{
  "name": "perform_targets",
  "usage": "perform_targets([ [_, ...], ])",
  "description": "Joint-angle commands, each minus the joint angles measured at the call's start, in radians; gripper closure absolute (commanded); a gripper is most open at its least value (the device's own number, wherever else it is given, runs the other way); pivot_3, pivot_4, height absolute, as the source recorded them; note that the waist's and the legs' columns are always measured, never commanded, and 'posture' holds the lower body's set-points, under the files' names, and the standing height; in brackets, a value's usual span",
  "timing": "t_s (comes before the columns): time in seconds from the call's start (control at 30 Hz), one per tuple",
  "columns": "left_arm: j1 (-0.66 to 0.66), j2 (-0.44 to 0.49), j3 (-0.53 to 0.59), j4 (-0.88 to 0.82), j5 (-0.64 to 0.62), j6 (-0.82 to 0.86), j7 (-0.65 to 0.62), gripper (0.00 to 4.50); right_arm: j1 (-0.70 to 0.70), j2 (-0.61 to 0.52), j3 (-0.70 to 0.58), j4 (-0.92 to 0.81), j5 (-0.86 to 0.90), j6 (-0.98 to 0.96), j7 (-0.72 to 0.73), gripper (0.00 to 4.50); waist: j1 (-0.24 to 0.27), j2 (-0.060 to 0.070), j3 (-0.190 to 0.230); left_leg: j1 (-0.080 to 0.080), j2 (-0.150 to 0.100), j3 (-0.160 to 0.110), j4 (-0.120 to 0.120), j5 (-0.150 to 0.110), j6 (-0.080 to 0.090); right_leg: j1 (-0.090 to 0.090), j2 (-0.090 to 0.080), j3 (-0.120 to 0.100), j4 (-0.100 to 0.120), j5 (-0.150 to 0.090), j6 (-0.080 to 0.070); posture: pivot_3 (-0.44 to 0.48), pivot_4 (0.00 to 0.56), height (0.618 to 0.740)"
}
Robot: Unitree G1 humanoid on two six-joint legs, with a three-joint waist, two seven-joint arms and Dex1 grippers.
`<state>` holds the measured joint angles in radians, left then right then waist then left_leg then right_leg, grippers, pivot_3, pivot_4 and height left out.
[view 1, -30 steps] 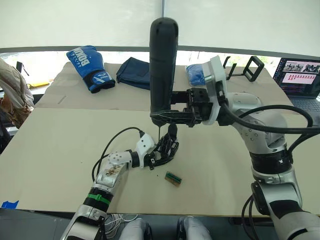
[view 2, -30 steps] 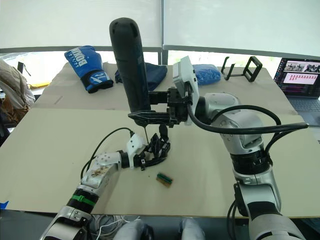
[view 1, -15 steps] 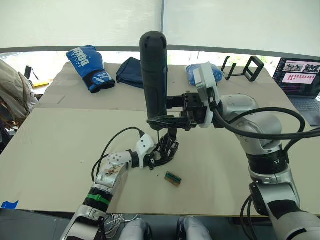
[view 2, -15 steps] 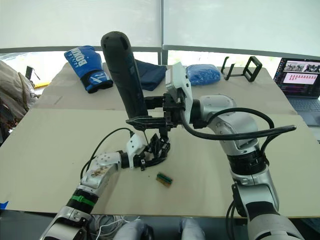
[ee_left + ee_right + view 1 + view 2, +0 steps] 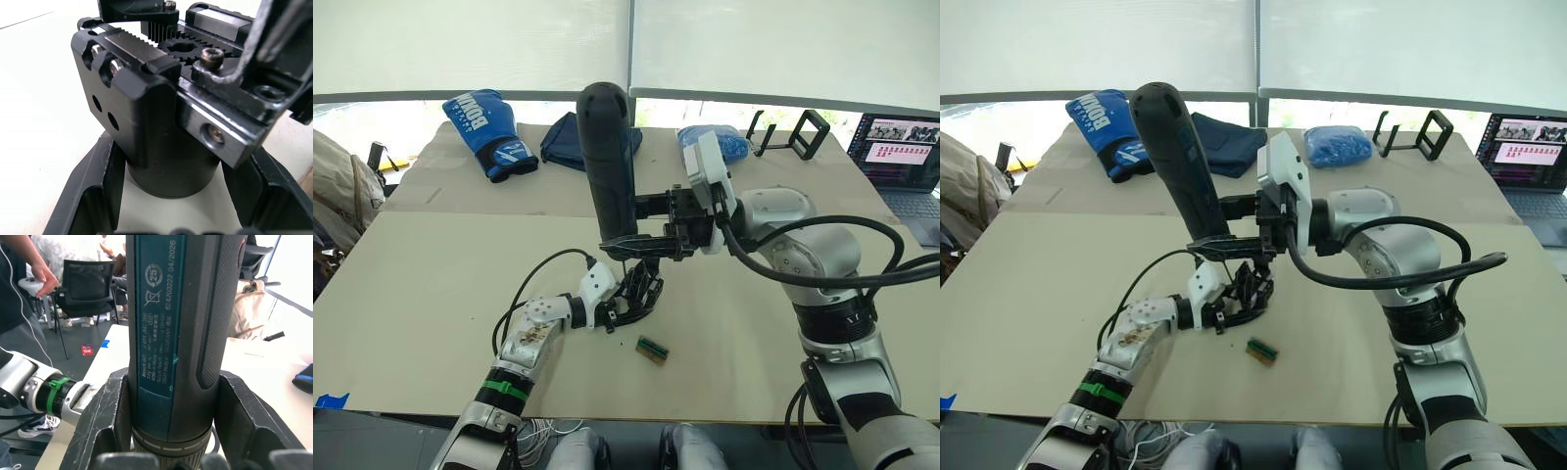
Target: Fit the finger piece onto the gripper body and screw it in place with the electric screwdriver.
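A: Change since the earlier frames?
B: Long matte-black cylindrical electric screwdriver [image 5: 610,162] now tilted further toward the robot's left, butt end swung left; bit end above the small black mechanical gripper body [image 5: 639,287]. Right gripper [image 5: 641,243] carried leftward with it. Left gripper [image 5: 628,303] and gripper body unmoved.

A: Gripper states?
B: Right gripper: two black fingers [image 5: 247,418] clamped on the screwdriver's barrel near its lower end. Left gripper: fingers [image 5: 100,178] pinching the round base of the gripper body on both sides, on the table [image 5: 411,284].

A: Finger piece?
B: Pointed black part rising from the gripper body under the bit; whether separate or fastened, cannot tell.

A: Containers?
B: No contents to list.

A: Counts?
B: One small green-and-brown block [image 5: 652,349], just right of the left gripper. One blue boxing glove [image 5: 487,133], one dark blue folded cloth [image 5: 566,144], one blue bundle [image 5: 705,144], one black stand [image 5: 800,133], one open laptop [image 5: 903,145], all beyond both grippers. One black chair [image 5: 85,284], part of another and parts of more than one person [image 5: 22,293] in the right wrist view.
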<state>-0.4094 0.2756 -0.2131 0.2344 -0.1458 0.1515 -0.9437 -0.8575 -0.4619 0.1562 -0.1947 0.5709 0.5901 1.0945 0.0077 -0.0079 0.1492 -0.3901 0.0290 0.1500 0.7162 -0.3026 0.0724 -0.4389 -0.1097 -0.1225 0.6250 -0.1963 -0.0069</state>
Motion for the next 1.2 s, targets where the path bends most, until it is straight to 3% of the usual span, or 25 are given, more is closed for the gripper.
perform_targets([
  [0.03,0.022,0.007,-0.039,0.017,0.018,0.026,-0.009,2.19,-0.009,-0.005,-0.015,-0.05,0.004,-0.041,0.013,2.57,0.0,0.0,0.0,0.0,0.0,0.0,0.0,0.0,0.0,0.0,0.0,0.0,0.0,0.0,0.0,0.0,0.15,0.74],
  [1.2,0.029,0.008,-0.045,0.011,0.015,0.036,-0.005,2.19,0.01,-0.002,-0.002,-0.049,-0.032,-0.048,0.004,2.57,0.0,0.0,0.0,0.0,0.0,0.0,0.0,0.0,0.0,0.0,0.0,0.0,0.0,0.0,0.0,0.0,0.15,0.74],
])
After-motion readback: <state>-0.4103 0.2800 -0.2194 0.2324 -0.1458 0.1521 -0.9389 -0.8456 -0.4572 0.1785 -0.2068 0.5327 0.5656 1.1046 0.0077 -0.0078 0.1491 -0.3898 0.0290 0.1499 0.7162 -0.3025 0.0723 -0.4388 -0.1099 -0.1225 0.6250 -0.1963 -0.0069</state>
